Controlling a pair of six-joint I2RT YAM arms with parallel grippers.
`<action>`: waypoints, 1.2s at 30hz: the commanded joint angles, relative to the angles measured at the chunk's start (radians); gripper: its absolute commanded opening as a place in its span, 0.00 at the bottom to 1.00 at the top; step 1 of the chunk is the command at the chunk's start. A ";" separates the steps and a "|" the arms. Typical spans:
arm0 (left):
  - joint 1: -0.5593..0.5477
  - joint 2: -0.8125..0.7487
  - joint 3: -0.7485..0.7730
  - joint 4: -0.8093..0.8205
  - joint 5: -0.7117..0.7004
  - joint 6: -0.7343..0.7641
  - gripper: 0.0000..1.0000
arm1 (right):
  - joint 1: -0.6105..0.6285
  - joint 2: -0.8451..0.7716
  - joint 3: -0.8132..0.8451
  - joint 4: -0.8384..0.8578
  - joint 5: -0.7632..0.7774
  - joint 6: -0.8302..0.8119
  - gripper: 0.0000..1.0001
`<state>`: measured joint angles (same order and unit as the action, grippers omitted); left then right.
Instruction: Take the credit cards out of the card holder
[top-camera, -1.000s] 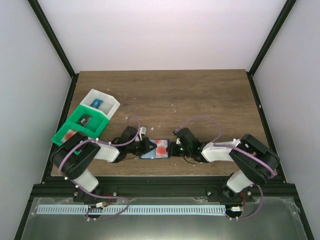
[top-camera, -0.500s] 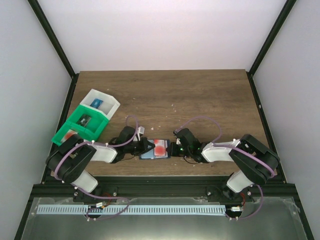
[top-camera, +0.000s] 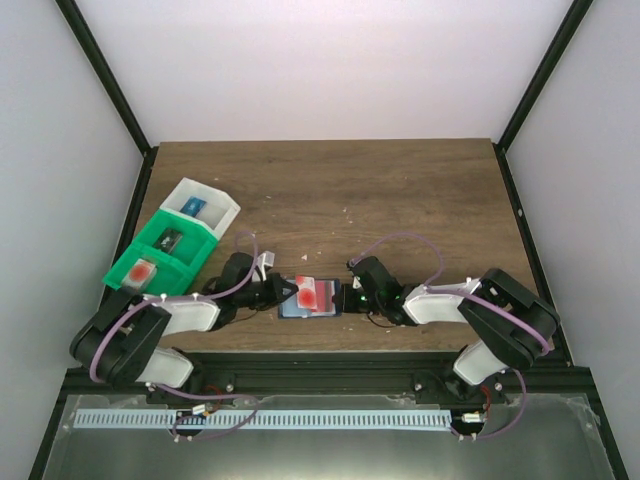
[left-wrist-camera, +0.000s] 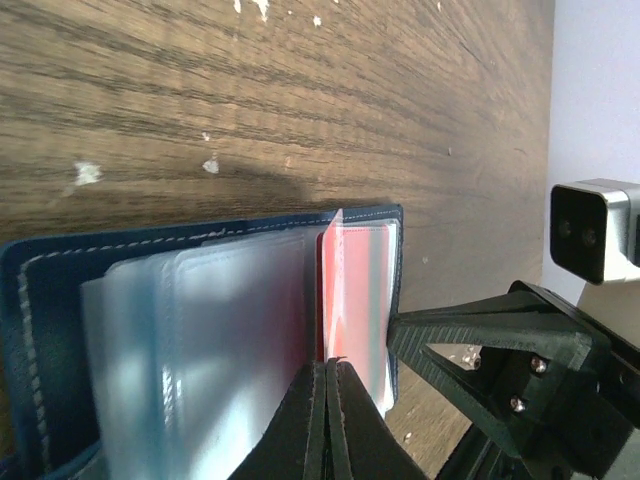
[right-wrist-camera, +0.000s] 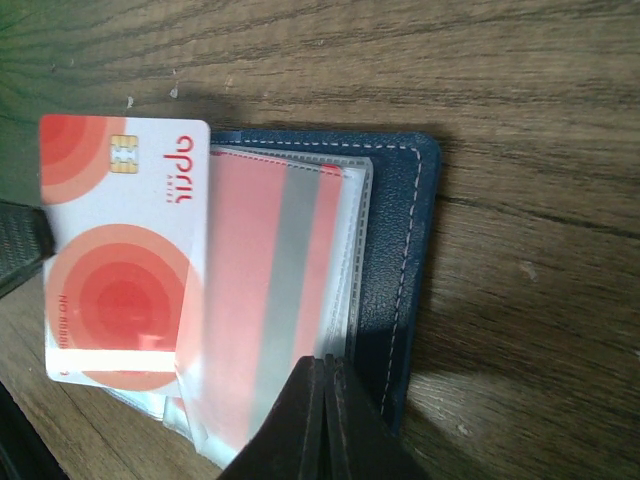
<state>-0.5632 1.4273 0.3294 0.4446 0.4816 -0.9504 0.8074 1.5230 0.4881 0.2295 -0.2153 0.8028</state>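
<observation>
**With both arms meeting at the wallet, one card sits partly out of it**

Along the middle of the table's (top-camera: 420, 190) left edge, two open bins sit touching. The white bin (top-camera: 228, 212) holds a small blue item (top-camera: 194, 206). The green bin (top-camera: 190, 262) has two compartments: the farther holds a dark item (top-camera: 170, 240), and the nearer a red-blotched card (top-camera: 140, 270).

Near the front edge, the blue card holder (right-wrist-camera: 400, 250) lies open and flat between the two grippers. A credit card (right-wrist-camera: 120, 260) lies face up, partly overhanging one long side of the holder. Its long axis runs across that side, and its chip end points away from the right gripper (right-wrist-camera: 325, 415). A second card (right-wrist-camera: 270, 290) sits inside a clear sleeve, stripe side up.

The left gripper (left-wrist-camera: 326, 420) has its fingers pressed together on the credit card, which rises edge-on from between them. The right gripper's fingers are together too, their tips at the holder's near edge, beside the sleeve. Whether they pinch it cannot be told.
</observation>
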 joint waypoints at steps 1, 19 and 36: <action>0.019 -0.087 -0.030 -0.054 0.003 0.013 0.00 | 0.003 0.009 -0.020 -0.094 0.002 -0.010 0.00; 0.026 -0.387 -0.124 -0.018 0.036 -0.153 0.00 | 0.003 -0.187 -0.081 0.246 -0.303 0.206 0.59; 0.025 -0.570 -0.228 0.143 0.133 -0.314 0.00 | 0.003 -0.074 -0.074 0.603 -0.478 0.382 0.27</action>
<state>-0.5411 0.8837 0.1257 0.5346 0.5793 -1.2274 0.8082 1.4357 0.3843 0.7532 -0.6540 1.1706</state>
